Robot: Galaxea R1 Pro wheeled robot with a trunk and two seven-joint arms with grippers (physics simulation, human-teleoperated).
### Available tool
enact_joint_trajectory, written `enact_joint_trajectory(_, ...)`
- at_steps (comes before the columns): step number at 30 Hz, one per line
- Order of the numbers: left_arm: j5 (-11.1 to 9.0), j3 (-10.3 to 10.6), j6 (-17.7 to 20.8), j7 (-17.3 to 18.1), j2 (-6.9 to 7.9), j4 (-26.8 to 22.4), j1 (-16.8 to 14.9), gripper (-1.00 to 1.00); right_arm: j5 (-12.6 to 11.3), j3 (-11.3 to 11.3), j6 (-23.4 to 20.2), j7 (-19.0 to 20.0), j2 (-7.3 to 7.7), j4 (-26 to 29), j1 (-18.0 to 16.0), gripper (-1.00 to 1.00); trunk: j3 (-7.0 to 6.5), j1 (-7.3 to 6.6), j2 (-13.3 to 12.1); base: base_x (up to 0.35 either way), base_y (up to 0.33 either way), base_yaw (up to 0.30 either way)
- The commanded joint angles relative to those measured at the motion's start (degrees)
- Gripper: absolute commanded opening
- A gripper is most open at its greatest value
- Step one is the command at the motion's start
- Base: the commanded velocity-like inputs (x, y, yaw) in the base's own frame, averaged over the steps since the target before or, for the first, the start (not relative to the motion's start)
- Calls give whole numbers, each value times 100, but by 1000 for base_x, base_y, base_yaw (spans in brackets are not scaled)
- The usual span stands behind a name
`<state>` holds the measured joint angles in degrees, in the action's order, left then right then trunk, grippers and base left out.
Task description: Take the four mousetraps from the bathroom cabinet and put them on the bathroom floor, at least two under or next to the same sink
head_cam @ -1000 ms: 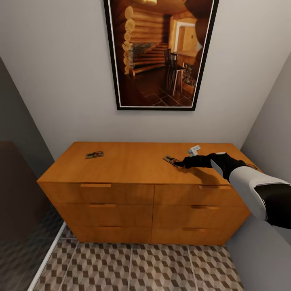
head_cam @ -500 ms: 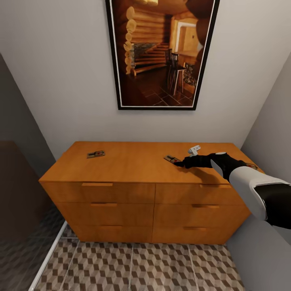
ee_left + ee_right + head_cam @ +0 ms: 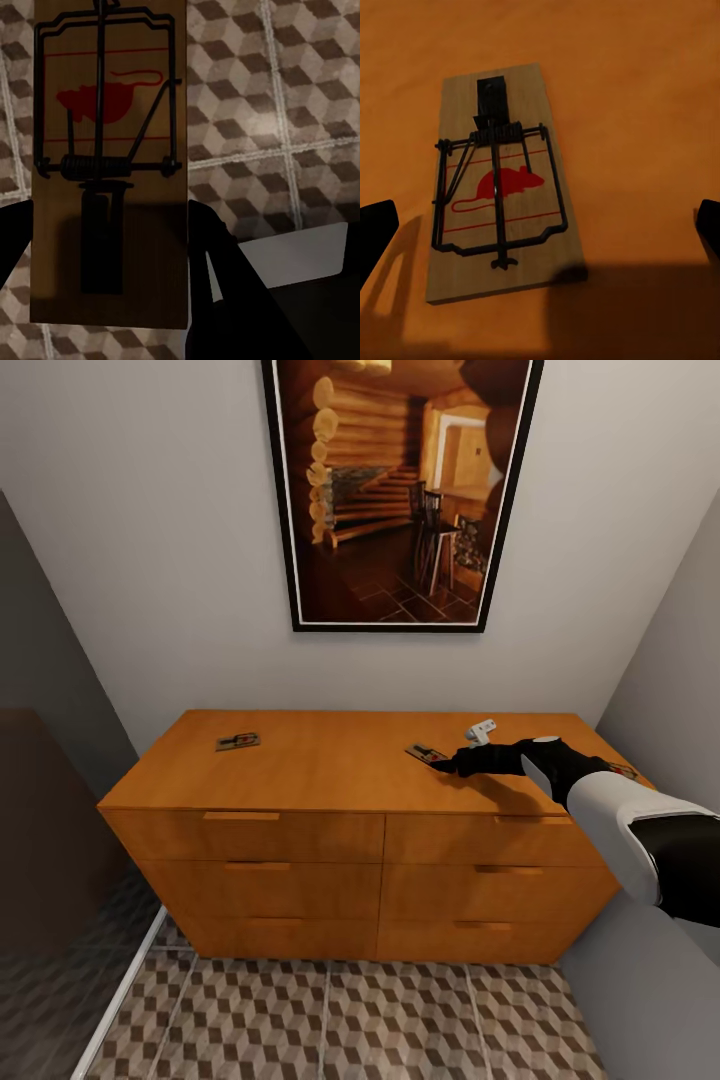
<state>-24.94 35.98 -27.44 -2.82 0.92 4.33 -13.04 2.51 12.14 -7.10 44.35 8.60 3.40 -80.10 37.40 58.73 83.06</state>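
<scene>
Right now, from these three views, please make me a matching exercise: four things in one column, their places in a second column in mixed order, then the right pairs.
Things
1. flat brown wooden mousetrap in the left wrist view
2. flat brown wooden mousetrap in the right wrist view
3. tall black-framed picture of a log interior
4. brown and beige cube-pattern floor tiles

Places
A. lying on the orange-brown wooden cabinet, before the open right gripper
B. below the cabinet's drawers
C. held in the left gripper, above the tiles
D. on the wall above the cabinet

Pairs: 1-C, 2-A, 3-D, 4-B

three mousetraps [image 3: 236,741] [image 3: 426,754] on cabinet [image 3: 330,770]
</scene>
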Motion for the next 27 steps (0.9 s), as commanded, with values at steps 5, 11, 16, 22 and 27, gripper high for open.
enact_joint_trajectory(5, -2, 49, -24, -26, -4, 15, -6, -100, 83, 113, -46, 26, 2, -235, 3, 100, 6, 0, 2, 0, 0, 0)
enact_joint_trajectory(11, -2, 49, -24, -26, -4, 15, -6, -100, 83, 113, -46, 22, 2, -235, 17, 100, 6, 0, 2, 0, 0, 0)
enact_joint_trajectory(16, -2, 49, -30, -26, -4, 15, -5, -100, 83, 113, -46, -132, 2, -235, 56, 100, 6, 0, 2, 0, 0, 0)
enact_joint_trajectory(22, -2, 49, -27, -26, -4, 15, -6, -100, 83, 116, -44, -225, 2, -235, 82, 100, 6, 0, 2, 0, 0, 0)
enact_joint_trajectory(27, -2, 49, -26, -26, -4, 15, -4, -100, 83, 114, -42, -232, 2, -235, 89, 100, 6, 0, 2, 0, 0, 0)
